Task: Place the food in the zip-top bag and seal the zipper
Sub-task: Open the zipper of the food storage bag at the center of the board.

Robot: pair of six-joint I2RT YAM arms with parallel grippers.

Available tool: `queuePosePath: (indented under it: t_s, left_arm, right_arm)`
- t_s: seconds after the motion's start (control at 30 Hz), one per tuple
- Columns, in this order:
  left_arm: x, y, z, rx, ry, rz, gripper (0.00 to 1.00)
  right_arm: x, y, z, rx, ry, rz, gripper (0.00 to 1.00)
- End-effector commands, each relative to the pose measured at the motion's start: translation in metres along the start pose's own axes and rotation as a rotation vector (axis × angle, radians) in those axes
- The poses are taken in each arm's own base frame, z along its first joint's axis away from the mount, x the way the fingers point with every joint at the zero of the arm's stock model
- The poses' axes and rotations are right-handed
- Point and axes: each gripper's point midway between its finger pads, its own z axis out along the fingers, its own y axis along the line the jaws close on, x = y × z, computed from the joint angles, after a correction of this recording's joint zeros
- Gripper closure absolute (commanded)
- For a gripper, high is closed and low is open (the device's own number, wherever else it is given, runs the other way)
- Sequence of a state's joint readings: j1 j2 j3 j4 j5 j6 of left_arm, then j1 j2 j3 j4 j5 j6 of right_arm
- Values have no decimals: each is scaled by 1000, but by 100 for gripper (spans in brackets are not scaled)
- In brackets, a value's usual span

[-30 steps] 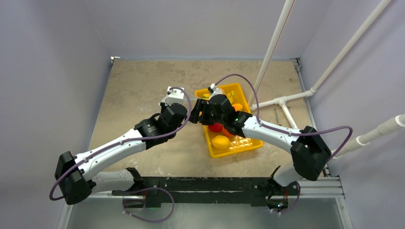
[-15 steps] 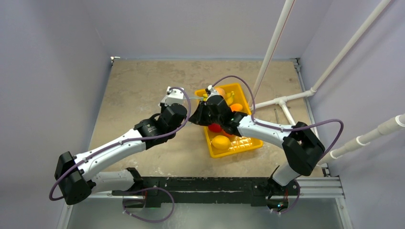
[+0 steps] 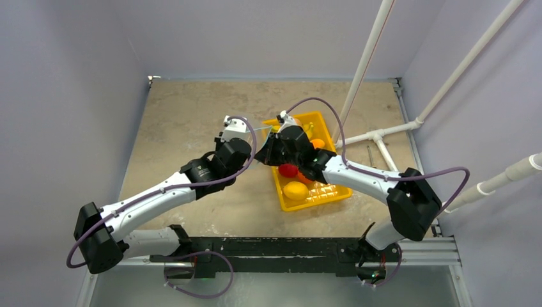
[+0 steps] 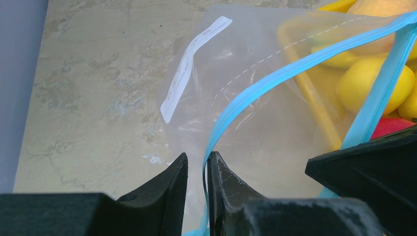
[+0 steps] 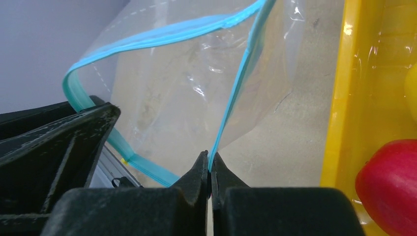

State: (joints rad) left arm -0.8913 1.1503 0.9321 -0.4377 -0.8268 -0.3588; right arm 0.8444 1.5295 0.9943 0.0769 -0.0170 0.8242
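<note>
- The left gripper (image 4: 197, 162) is reaching in from the left over the tan table (image 4: 88, 78). Its two fingers are standing slightly parted. The zipper (image 4: 290, 70) is running down into the narrow gap and lying against the right-hand finger, so this grip is looking slack rather than pinched.
- The zip-top bag (image 4: 236, 44) is hanging in the air between the two grippers, just beside the tray's left wall. It is clear and crinkled, with a white label strip (image 4: 189, 64) showing on its side. Its mouth is gaping, the two teal lips spreading apart from each other.
- The right gripper (image 5: 210, 166) is clenching the other lip of the zipper. Its fingertips are pressing together on the strip with no gap showing.
- The yellow tray (image 5: 344, 98) is sitting on the table to the right of the bag. The toy fruits (image 3: 295, 190) are lying inside it: a red one (image 3: 287, 170) near the right gripper, a yellow-orange one closer to the arm bases, and yellow ones (image 4: 361, 86) at the far end.
</note>
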Motion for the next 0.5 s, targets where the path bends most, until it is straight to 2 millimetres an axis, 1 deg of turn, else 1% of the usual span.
queuePosePath:
  t_s: [0.0,0.2,0.4,0.47]
  left_arm:
    - [-22,0,-1,-16,-40,-26,78]
    - [-26,-4,4,-24,-46,-6,74]
    - [-35,-8,7,-29,-54,36,73]
    - [-36,-9,8,-31,-51,50,75]
  right_arm:
    - [-19,23,-13,-63,-64,-47,100]
    - [-13,25,-13,-65,-48,-71,100]
    - [-8,23,-10,-40,-35,-95,100]
    - [-8,22,-10,-33,-36,-98,100]
